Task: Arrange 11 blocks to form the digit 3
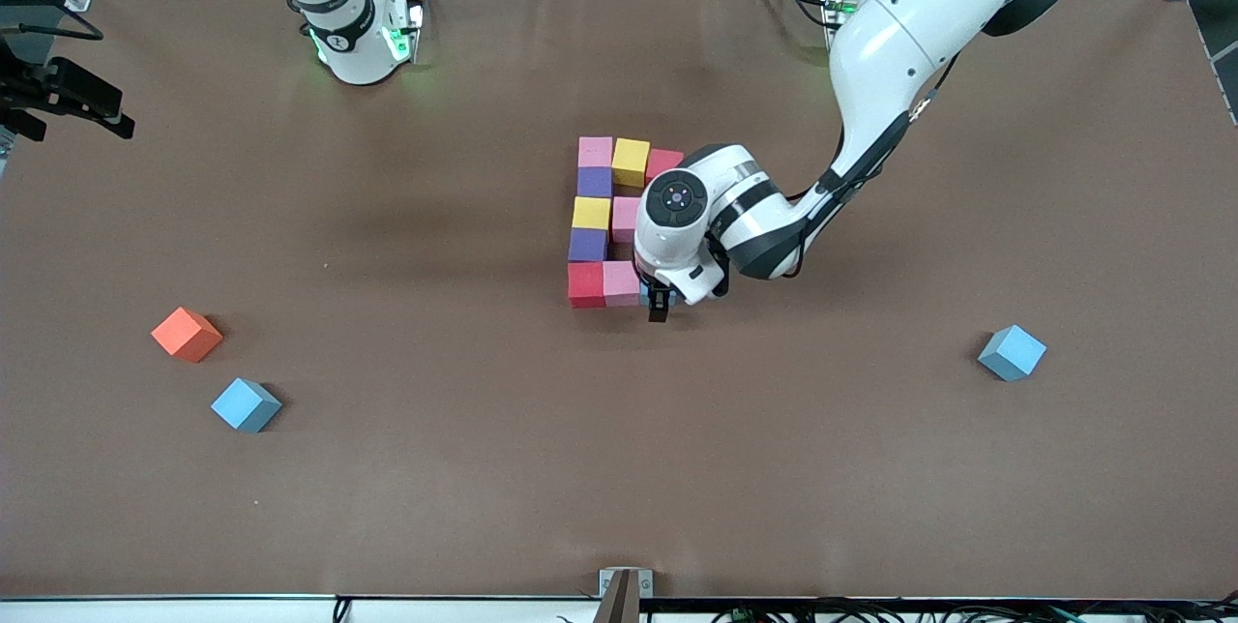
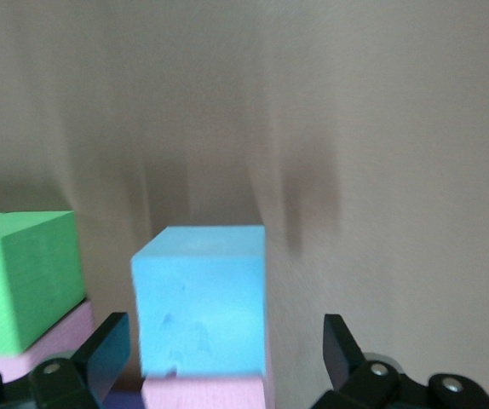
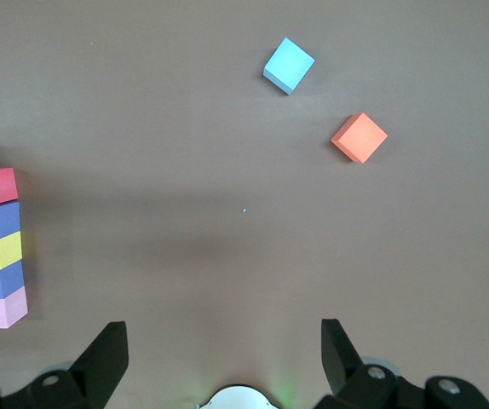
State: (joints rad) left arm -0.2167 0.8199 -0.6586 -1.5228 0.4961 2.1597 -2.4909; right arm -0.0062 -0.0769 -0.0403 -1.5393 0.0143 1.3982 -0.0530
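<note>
Left wrist view: left gripper point(image 2: 219, 354) open around light blue cube point(image 2: 200, 298).

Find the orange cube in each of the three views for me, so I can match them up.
Front view: the orange cube lies toward the right arm's end of the table, beside a light blue cube.
Left wrist view: not in it.
Right wrist view: the cube shows beside that blue cube.
Shared landmark: the blue cube beside it.
</note>
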